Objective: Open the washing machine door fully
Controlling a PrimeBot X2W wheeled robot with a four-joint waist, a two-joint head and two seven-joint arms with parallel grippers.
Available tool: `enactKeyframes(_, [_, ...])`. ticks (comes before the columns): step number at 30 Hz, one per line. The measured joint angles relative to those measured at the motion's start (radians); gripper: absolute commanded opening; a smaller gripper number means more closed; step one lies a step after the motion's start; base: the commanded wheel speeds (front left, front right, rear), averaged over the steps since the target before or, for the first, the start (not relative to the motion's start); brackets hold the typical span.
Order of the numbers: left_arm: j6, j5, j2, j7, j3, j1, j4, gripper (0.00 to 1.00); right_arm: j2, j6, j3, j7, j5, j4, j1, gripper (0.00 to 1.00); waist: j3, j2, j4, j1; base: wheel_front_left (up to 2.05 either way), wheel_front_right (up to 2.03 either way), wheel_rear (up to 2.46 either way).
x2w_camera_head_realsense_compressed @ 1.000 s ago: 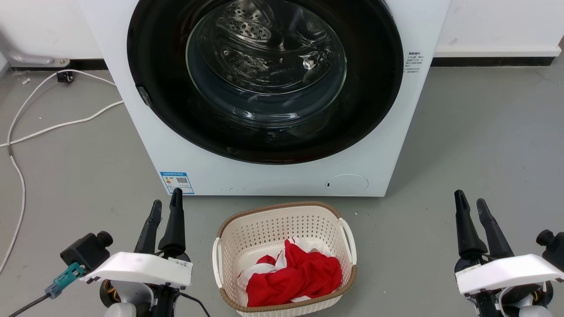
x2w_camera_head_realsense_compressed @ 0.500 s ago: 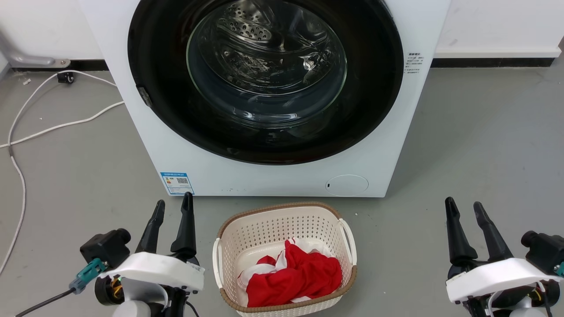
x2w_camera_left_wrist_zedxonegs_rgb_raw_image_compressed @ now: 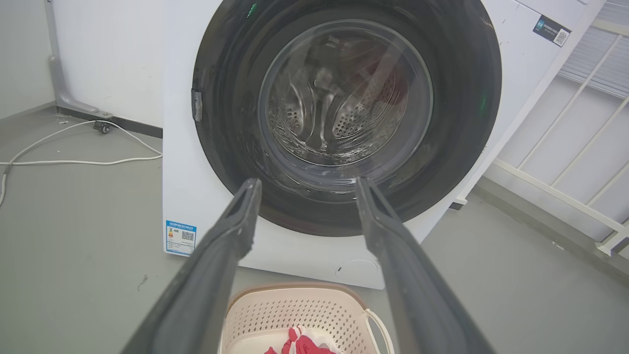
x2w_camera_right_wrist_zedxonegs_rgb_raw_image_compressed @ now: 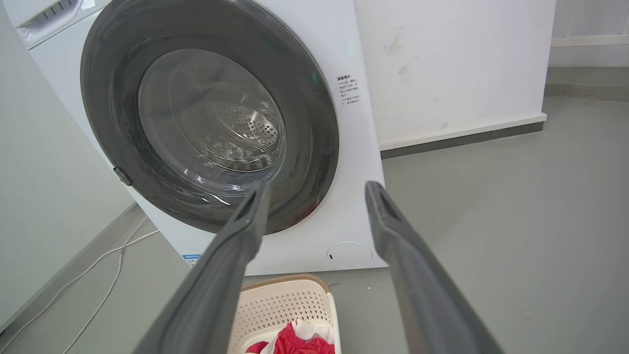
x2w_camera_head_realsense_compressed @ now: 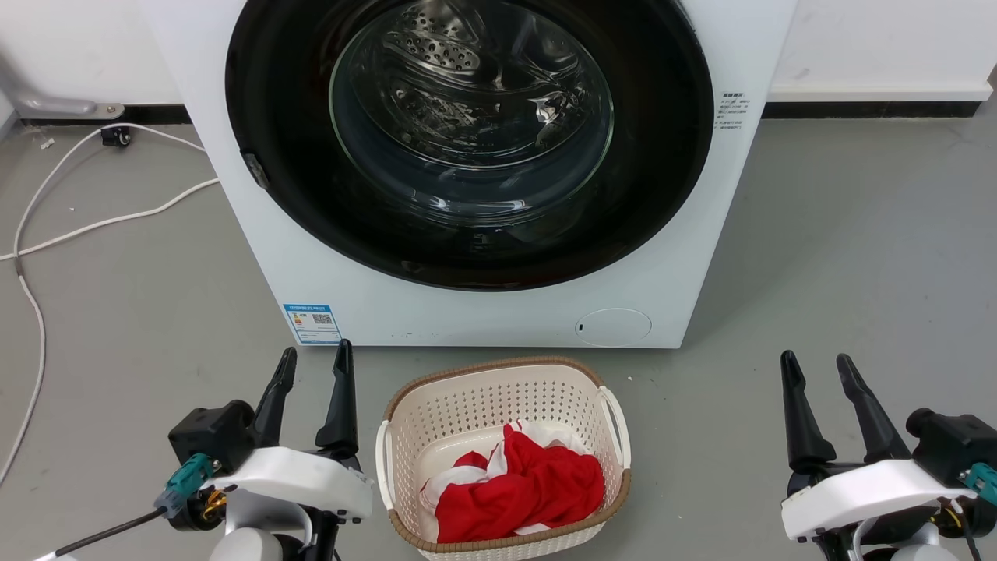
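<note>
Ahead of the left pincer (x2w_camera_head_realsense_compressed: 315, 349), well beyond its fingertips, stands the machine (x2w_camera_head_realsense_compressed: 483, 319). The door (x2w_camera_head_realsense_compressed: 471, 125) lies shut, flat against the white front, its black rim ringing clear glass through which the drum (x2w_camera_head_realsense_compressed: 436, 47) shows. This pincer hangs low over the floor (x2w_camera_head_realsense_compressed: 857, 234) with its two fingers spread and nothing between them. The right pincer (x2w_camera_head_realsense_compressed: 816, 358) hangs as low on the other side, its fingers likewise apart and empty, also well short of the machine. Neither touches the door. Between the two pincers sits a basket (x2w_camera_head_realsense_compressed: 498, 363), just beside the left one and farther from the right, holding red and white cloth (x2w_camera_head_realsense_compressed: 530, 491). Just past the left pincer's fingertips a blue label (x2w_camera_head_realsense_compressed: 312, 322) sits on the machine's lower corner. Up and ahead of that pincer, a small grey tab (x2w_camera_head_realsense_compressed: 255, 170) sits on the near edge of the door's rim. Beyond the basket, nearer the right pincer's side, a round flap (x2w_camera_head_realsense_compressed: 613, 326) lies low on the front; from the right wrist it shows between that pincer's fingers, with the door up and to their left. From the left wrist the glass sits just above the gap between the fingertips. Out past the left pincer's outer side a white cable (x2w_camera_head_realsense_compressed: 117, 218) trails across the floor.
</note>
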Motion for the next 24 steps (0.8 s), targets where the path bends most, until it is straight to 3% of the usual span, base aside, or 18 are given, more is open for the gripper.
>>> enactKeyframes(24, [0.020,0.211,0.013,-0.053,-0.039,-0.010,0.002,1.00,0.001,0.000,0.010,-0.016,-0.195,-0.011,0.008,1.00,-0.002,0.0000,0.006,0.0000,0.00,0.00,0.00])
